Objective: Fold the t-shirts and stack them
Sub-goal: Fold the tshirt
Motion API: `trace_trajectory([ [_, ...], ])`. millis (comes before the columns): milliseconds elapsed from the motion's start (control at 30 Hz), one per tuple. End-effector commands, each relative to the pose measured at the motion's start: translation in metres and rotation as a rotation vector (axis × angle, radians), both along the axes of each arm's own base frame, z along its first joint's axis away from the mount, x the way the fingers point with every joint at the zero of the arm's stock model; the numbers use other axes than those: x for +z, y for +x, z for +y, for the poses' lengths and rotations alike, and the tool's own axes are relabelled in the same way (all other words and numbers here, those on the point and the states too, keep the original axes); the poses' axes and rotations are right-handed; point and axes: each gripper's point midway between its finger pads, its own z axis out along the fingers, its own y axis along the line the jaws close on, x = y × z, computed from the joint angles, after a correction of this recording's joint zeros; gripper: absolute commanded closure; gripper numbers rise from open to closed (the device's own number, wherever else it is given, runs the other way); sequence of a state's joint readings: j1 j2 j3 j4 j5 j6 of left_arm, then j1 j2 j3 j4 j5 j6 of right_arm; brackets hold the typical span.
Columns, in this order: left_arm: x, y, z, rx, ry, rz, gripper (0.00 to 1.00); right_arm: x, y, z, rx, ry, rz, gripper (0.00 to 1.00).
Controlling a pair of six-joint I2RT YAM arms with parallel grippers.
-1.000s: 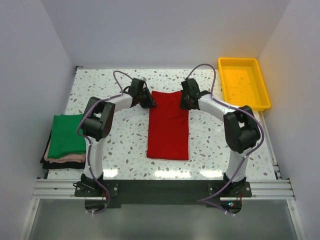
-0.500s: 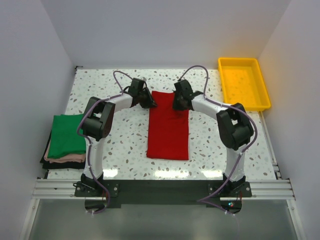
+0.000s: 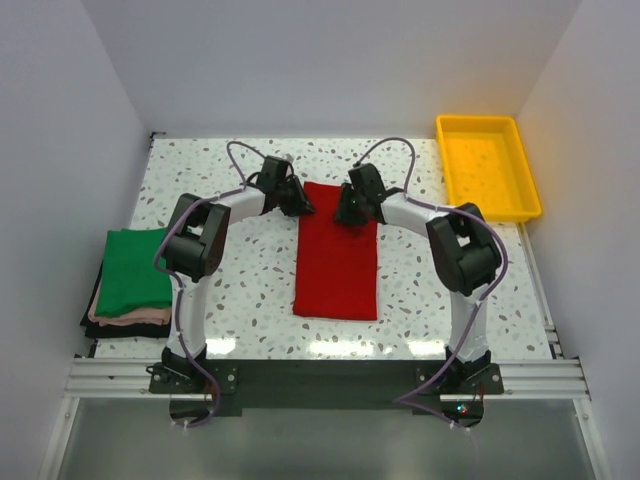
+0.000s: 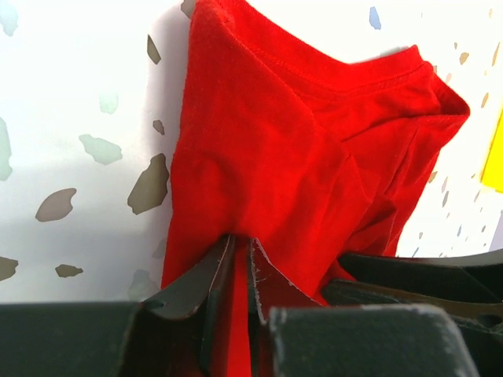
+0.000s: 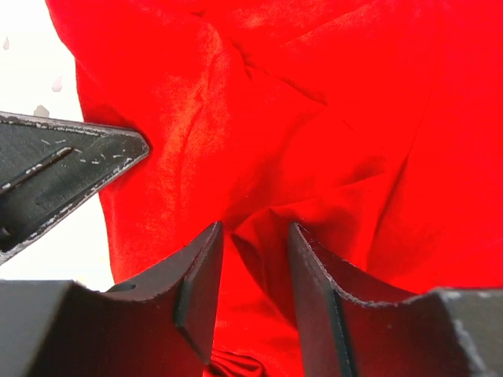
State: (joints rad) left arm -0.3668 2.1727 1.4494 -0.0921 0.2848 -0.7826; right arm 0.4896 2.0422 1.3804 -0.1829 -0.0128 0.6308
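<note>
On the tabletop the red t-shirt lies as a long strip, seemingly ready for a crosswise fold. Well left of it, the green t-shirt tops a pile. At its far-left corner the left claw pinches cloth narrowly. Near the middle of its far end the right claw stands half-parted around loose cloth.

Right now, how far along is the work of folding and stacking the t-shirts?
Done: the green t-shirt lies folded on a pile at the left. In hand: the red t-shirt is a long narrow strip in the middle; the left gripper pinches its far left corner, and the right gripper has its jaws apart at the far end. Left: shorter folds, then probably stacking it on the pile.
</note>
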Motion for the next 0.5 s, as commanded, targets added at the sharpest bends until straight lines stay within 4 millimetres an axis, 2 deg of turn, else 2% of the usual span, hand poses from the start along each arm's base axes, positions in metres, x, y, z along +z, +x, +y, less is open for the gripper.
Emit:
trace_trajectory([
  [0,0.004,0.005,0.005,-0.004,0.029,-0.026,0.83,0.050,0.017,-0.002,-0.019,0.081,-0.099,0.56],
  [100,0.013,0.008,0.004,-0.008,0.022,-0.048,0.81,0.067,0.019,-0.012,-0.038,0.113,-0.117,0.53],
  [167,0.017,0.009,0.003,-0.014,0.017,-0.057,0.80,0.068,0.016,-0.022,-0.054,0.131,-0.110,0.53],
  [233,0.023,0.011,0.001,-0.020,0.008,-0.070,0.79,0.075,0.013,-0.023,-0.052,0.168,-0.111,0.53],
  [333,0.029,0.013,-0.001,-0.026,-0.003,-0.085,0.79,0.069,0.005,-0.020,-0.034,0.226,-0.078,0.62],
  [367,0.031,0.014,-0.002,-0.028,-0.006,-0.089,0.79,0.060,0.001,-0.020,-0.030,0.233,-0.054,0.70],
  [433,0.035,0.016,-0.003,-0.031,-0.010,-0.096,0.79,0.047,-0.004,-0.017,-0.019,0.248,-0.013,0.81],
  [467,0.038,0.016,-0.004,-0.034,-0.016,-0.102,0.79,0.042,-0.005,-0.016,-0.018,0.254,-0.003,0.83],
])
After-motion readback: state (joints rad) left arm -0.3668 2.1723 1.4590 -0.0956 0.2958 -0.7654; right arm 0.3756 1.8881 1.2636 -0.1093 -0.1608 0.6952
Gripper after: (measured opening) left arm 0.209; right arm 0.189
